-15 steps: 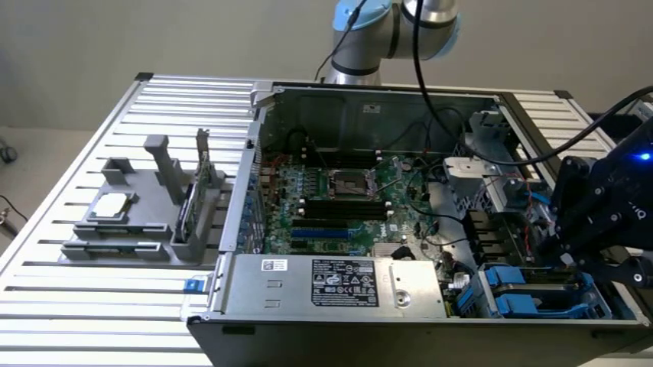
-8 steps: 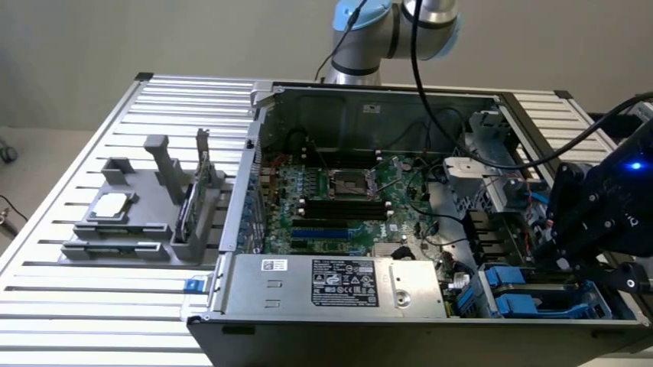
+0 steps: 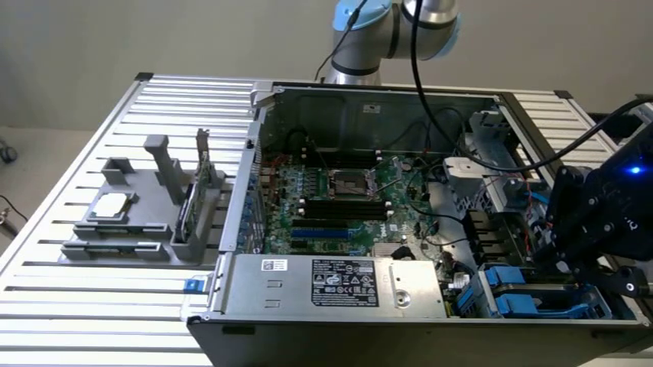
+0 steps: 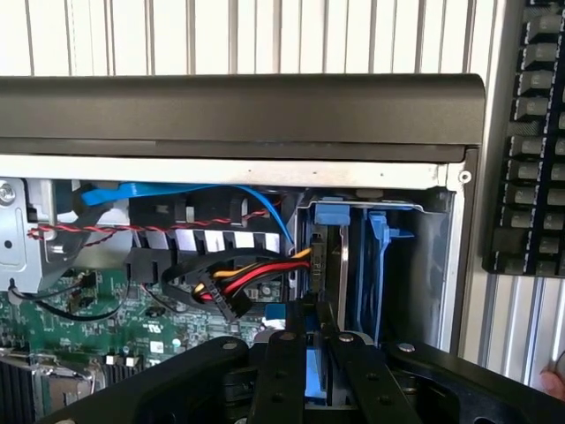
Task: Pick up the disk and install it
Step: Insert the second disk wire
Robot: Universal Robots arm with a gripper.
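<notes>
The disk (image 4: 328, 265) stands on edge in the drive bay at the front corner of the open computer case, on the exterior view's right. I see its dark thin edge and the blue carrier (image 4: 332, 215) at its end. My gripper (image 4: 313, 331) reaches down into that bay, and its black fingers (image 4: 281, 371) sit close together on either side of the disk's blue-framed edge. From the exterior view, the gripper (image 3: 583, 264) hangs just above the bay's blue carriers (image 3: 515, 294). A second blue carrier (image 4: 380, 256) stands in the slot beside the disk.
Red, yellow and black cables (image 4: 238, 278) with a connector lie right beside the bay, above the motherboard (image 3: 337, 199). The power supply (image 3: 337, 283) fills the case's front. A grey fixture (image 3: 122, 229) holding a processor chip (image 3: 112, 205) and a green card (image 3: 194, 202) stands on the slatted table. A keyboard (image 4: 530, 132) lies outside the case.
</notes>
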